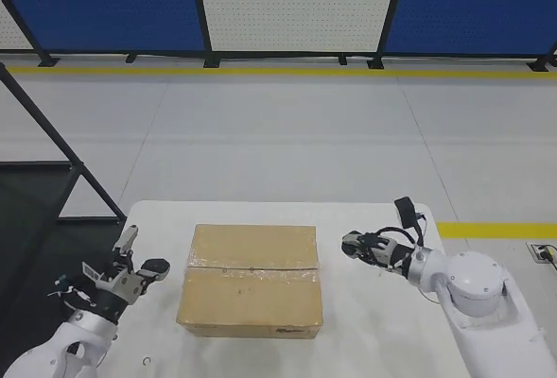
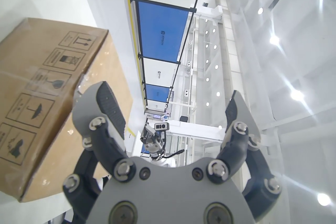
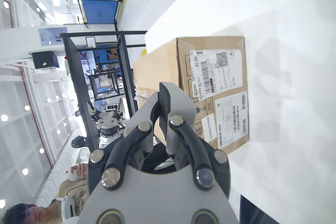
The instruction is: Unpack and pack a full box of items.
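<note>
A brown cardboard box [image 1: 252,278] sits closed and taped along its top seam in the middle of the white table [image 1: 373,331]. My left gripper [image 1: 136,255] hovers open to the left of the box, fingers spread wide with nothing between them. In the left wrist view the box's side [image 2: 47,93] carries printed handling symbols beside that gripper [image 2: 170,104]. My right gripper [image 1: 351,245] is shut and empty just off the box's right end. The right wrist view shows the shut gripper [image 3: 164,101] in front of the box end [image 3: 210,93] with white shipping labels.
A small metal ring [image 1: 147,360] lies on the table near the front left corner. A black metal frame [image 1: 42,142] stands left of the table. The table's front right area is bare.
</note>
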